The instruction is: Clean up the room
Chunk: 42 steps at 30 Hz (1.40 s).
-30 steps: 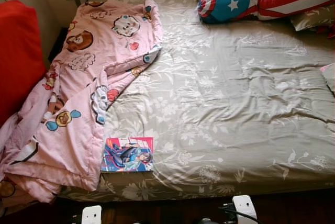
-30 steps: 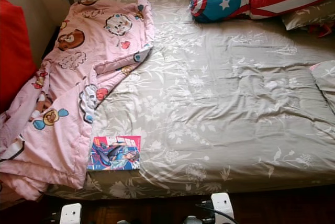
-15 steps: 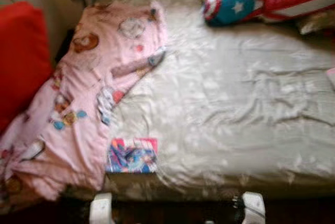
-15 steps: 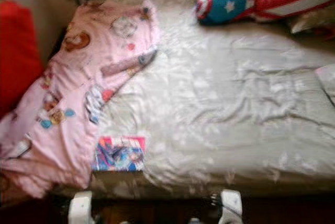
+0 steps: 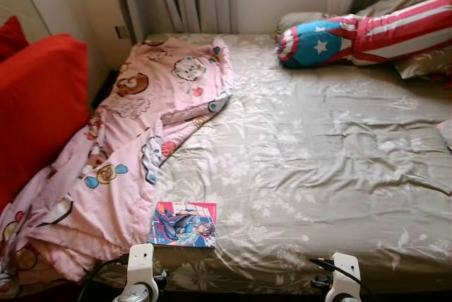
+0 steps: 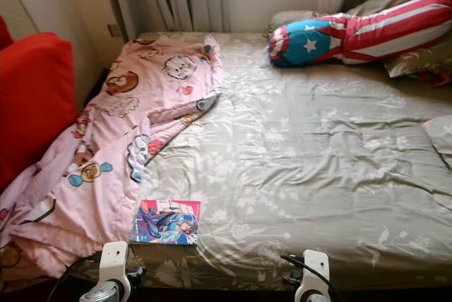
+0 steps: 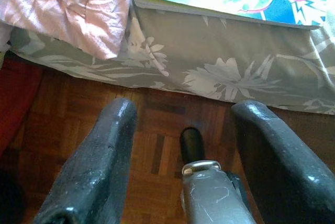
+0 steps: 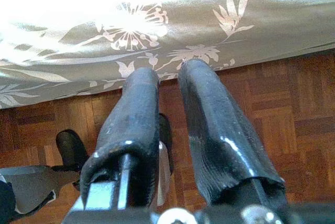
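From the head views, a comic book (image 5: pixel 183 214) lies flat near the foot edge of the bed (image 5: pixel 332 168), just beside a rumpled pink blanket (image 5: pixel 120 154). A star-printed bolster (image 5: pixel 353 34) rests at the far end.

Left wrist view — the left pincer (image 7: pixel 183 145) hangs over parquet floor (image 7: pixel 68 114), fingers apart, holding nothing.

Right wrist view — the right pincer (image 8: pixel 170 103) hangs by the bed's edge, fingers nearly together.

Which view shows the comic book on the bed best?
The left eye view: the whole comic book lies flat by the pink blanket. The right eye view matches; the left wrist view catches just its near edge.
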Available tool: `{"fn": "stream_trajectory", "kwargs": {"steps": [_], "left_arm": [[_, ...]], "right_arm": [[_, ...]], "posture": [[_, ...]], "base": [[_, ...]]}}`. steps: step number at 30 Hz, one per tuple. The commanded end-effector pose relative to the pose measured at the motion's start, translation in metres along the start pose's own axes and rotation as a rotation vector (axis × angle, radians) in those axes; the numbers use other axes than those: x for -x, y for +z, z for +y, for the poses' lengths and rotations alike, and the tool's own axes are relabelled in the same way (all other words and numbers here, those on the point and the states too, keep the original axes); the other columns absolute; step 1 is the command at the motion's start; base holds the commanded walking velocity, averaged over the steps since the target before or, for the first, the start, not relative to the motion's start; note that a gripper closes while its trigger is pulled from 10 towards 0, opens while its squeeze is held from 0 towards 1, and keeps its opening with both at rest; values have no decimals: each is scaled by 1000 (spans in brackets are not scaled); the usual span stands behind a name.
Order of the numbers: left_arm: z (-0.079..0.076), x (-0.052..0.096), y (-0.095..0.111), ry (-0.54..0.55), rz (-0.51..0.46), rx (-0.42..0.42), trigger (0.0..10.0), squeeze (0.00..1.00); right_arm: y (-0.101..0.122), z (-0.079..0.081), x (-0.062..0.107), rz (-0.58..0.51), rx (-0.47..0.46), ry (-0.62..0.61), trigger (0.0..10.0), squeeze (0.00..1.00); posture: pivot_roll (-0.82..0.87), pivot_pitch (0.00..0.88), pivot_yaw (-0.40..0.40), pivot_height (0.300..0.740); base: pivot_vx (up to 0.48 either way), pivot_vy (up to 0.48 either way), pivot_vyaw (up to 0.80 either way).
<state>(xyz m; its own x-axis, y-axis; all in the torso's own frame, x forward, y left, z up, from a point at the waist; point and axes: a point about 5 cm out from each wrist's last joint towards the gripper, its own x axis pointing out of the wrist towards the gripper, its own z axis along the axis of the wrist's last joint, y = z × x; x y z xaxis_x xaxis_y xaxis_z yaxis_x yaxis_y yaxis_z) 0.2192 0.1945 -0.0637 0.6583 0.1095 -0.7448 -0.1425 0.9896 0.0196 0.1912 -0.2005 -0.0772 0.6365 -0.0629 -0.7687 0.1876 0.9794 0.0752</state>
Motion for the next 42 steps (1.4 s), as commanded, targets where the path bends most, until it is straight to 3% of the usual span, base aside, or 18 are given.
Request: {"fn": "stream_trajectory", "kwargs": {"steps": [1, 12, 26, 42], "left_arm": [[1, 0, -4, -6, 26, -15, 10000, 0], [1, 0, -6, 8, 51, 0, 10000, 0], [1, 0, -7, 8, 58, 2, 10000, 0], [2, 0, -7, 6, 64, -4, 10000, 0]], "right_arm": [[-3, -1, 1, 10, 11, -3, 10000, 0], [-1, -2, 1, 6, 48, 6, 10000, 0], [-2, -1, 1, 10, 37, 7, 10000, 0], [-3, 0, 1, 16, 52, 19, 10000, 0]], "posture": [[-152, 0, 8, 740], [-156, 0, 5, 740], [-156, 0, 7, 740], [-159, 1, 10, 740]], "base": [[0, 0, 0], [0, 0, 518], [0, 0, 0], [0, 412, 0]]}}
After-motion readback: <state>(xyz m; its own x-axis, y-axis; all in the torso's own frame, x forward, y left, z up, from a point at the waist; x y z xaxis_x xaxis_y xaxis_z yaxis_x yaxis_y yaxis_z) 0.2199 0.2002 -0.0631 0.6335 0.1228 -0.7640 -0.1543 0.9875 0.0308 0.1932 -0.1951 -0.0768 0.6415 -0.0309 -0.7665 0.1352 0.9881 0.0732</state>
